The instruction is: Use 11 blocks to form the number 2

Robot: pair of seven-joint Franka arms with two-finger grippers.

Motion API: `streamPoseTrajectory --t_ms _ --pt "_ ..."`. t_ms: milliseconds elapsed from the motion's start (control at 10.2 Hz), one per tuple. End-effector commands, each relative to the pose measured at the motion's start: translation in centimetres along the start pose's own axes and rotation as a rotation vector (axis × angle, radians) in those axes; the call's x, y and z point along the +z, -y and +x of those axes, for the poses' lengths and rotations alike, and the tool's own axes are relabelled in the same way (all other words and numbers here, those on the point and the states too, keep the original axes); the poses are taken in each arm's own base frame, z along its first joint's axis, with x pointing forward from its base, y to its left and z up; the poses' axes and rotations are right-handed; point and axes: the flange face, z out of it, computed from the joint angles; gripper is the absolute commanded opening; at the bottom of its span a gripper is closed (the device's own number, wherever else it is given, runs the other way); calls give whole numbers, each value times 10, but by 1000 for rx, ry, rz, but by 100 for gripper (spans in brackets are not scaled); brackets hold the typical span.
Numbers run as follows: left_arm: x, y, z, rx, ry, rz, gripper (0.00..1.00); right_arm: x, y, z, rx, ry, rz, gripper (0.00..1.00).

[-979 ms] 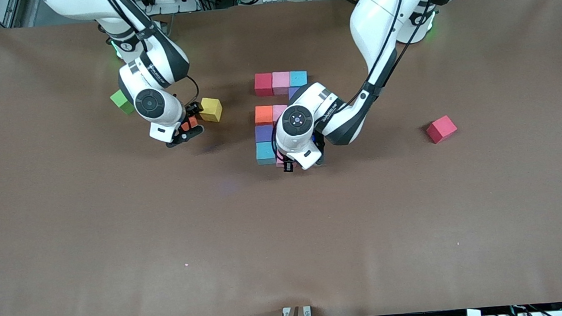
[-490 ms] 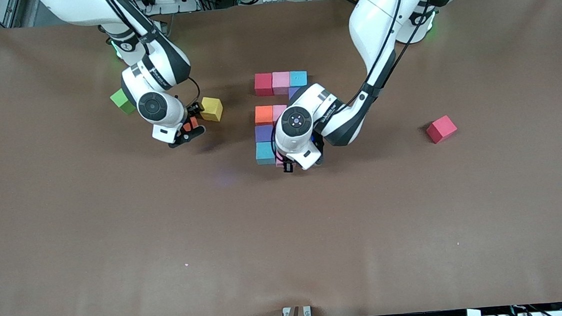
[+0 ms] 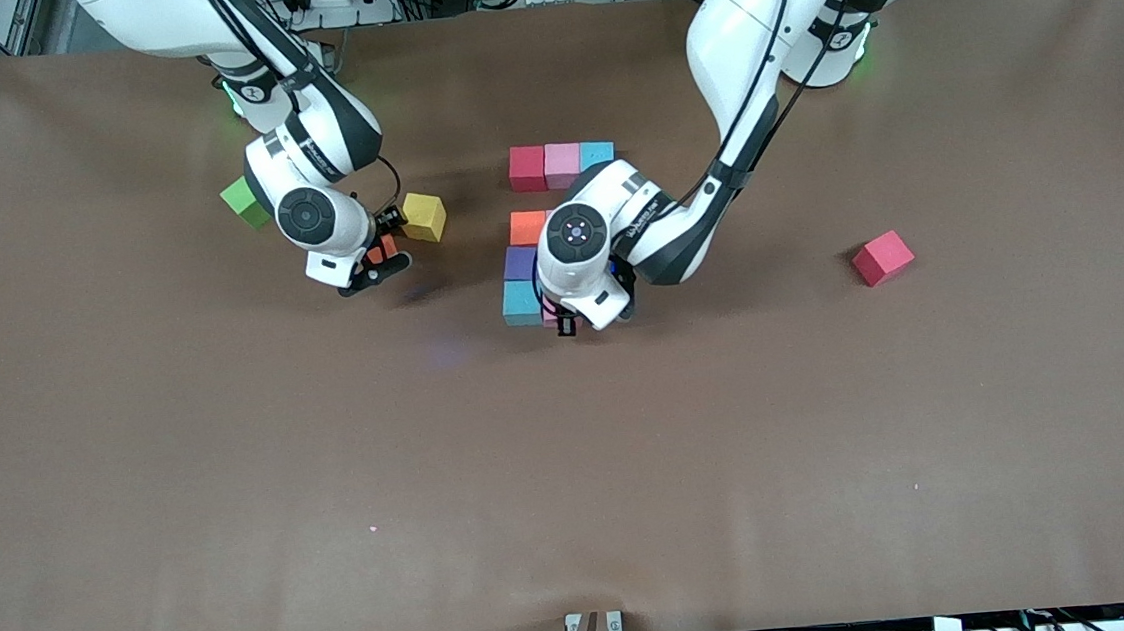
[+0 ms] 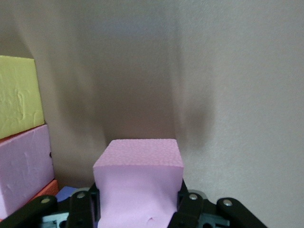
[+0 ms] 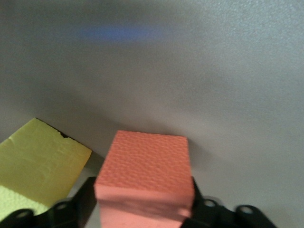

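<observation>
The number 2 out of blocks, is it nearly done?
Getting there. The number 2 shows its top row and a column of three; the arm hides the rest. The left gripper holds a pink block at the lowest row. The right gripper is closing on an orange block beside the yellow block. That one and a lone red block lie apart.

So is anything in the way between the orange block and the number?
The yellow block. The right gripper has the orange block between its fingers beside the yellow block, and the table beyond that block toward the number 2 is bare.
</observation>
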Motion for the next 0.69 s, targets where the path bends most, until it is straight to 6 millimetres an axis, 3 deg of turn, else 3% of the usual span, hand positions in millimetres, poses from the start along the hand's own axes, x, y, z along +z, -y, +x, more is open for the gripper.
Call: streamPoseTrajectory --t_ms 0,98,196,392,587 --pt "9 0 -1 -20 -15 12 100 -3 -4 -1 -19 -13 -14 36" --pt "5 -2 0 -23 -13 11 100 -8 -12 0 -33 -21 -41 28" --pt "4 -1 2 -25 -27 25 100 -22 -19 -1 -39 -38 -54 28" --pt "-12 -1 9 -30 -61 53 100 -74 -46 4 -137 -61 -66 28" --pt "-45 -11 23 -40 -77 39 100 -130 -48 16 -177 -50 -73 28"
